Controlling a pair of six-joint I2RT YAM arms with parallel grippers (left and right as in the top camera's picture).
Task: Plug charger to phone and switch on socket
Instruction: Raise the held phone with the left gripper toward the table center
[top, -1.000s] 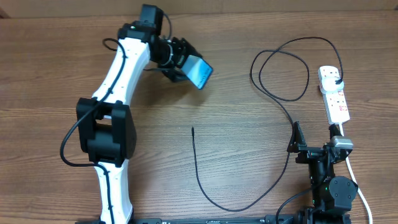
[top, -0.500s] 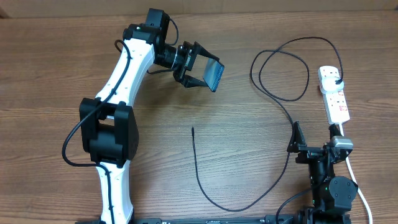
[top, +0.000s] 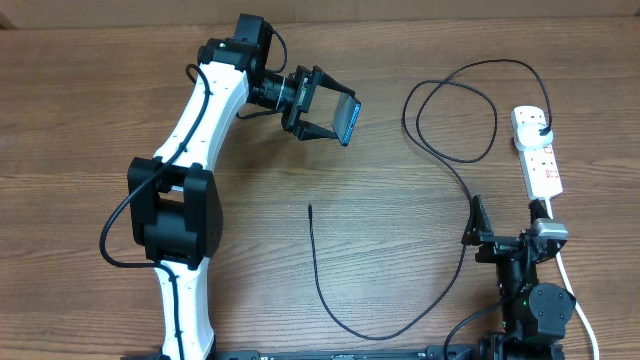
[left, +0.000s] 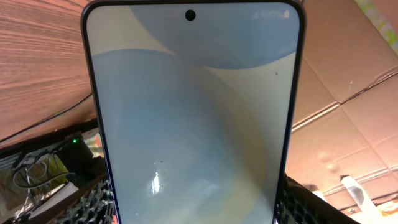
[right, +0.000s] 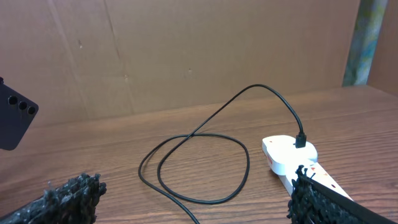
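Since a second ago my left gripper (top: 329, 117) has swung the phone (top: 347, 120) rightward, jaws clamped on its edges | right gripper (top: 507, 226) near the socket (top: 540, 160), jaws wide apart | charger (top: 330, 300) tip lies loose mid-table

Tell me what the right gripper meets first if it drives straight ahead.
Likely the charger's cable loop on the table just ahead, if it runs low enough; the socket lies right of that line.
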